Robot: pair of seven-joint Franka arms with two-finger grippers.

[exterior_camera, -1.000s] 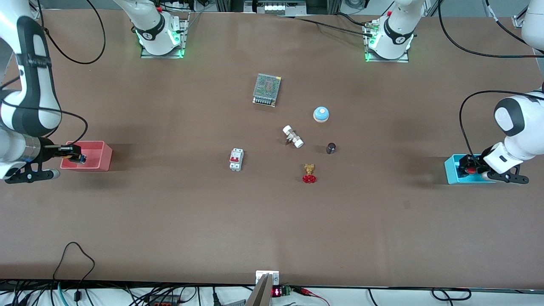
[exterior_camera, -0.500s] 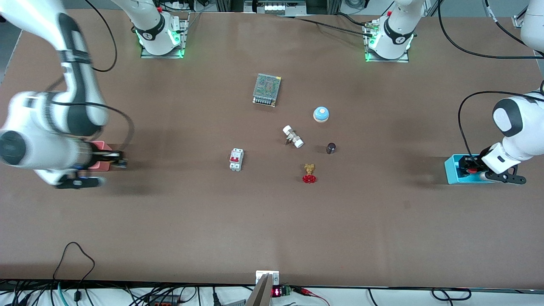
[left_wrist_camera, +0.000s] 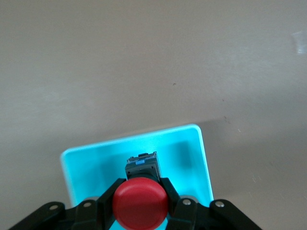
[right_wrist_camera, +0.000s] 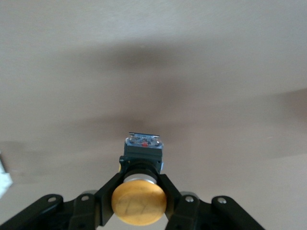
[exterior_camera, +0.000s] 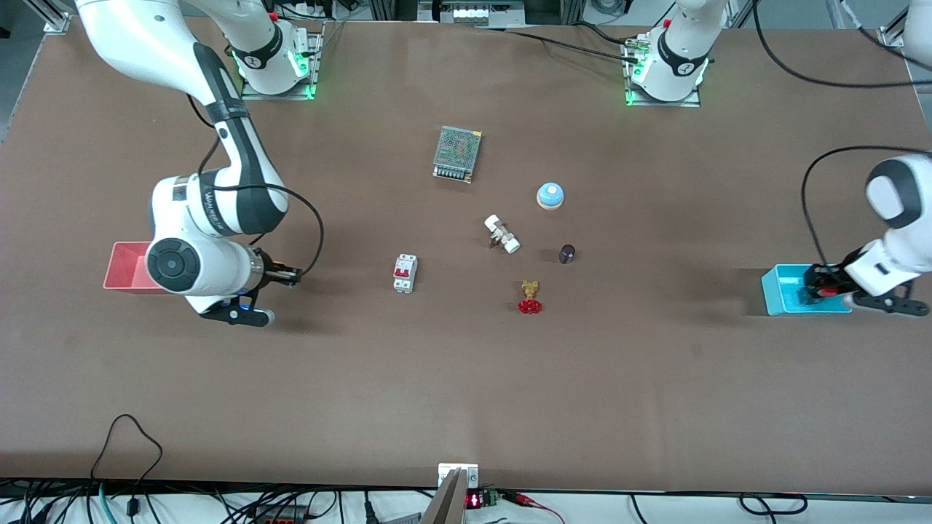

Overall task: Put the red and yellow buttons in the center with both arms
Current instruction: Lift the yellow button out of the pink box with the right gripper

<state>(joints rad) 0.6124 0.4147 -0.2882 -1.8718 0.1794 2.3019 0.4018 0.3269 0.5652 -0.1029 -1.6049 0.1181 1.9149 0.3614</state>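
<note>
Right gripper point(exterior_camera: 291, 276): clamped on the yellow button point(right_wrist_camera: 139, 203), held over bare table point(exterior_camera: 466, 378) between the pink box point(exterior_camera: 127, 266) and the breaker point(exterior_camera: 405, 274).
Right wrist view: shows the yellow cap pinched between both fingers point(right_wrist_camera: 106, 197), its black body pointing down at plain brown tabletop; the front view hides the button.
Right arm: reaches from its base down toward the front camera, elbow bent, wrist turned toward the table's middle.
Left gripper point(exterior_camera: 821, 285): closed on the red button point(left_wrist_camera: 140, 203), over the blue box point(exterior_camera: 783, 295) at the left arm's end of the table.
Left wrist view: shows the red cap between the fingers, directly above the box's open inside; in the front view only a speck of red shows.
Left arm: wrist low over the box.
Middle of table: valve point(exterior_camera: 530, 297), bell point(exterior_camera: 550, 195), a dark knob point(exterior_camera: 567, 253), a white fitting point(exterior_camera: 502, 233), and a mesh power supply point(exterior_camera: 457, 153).
</note>
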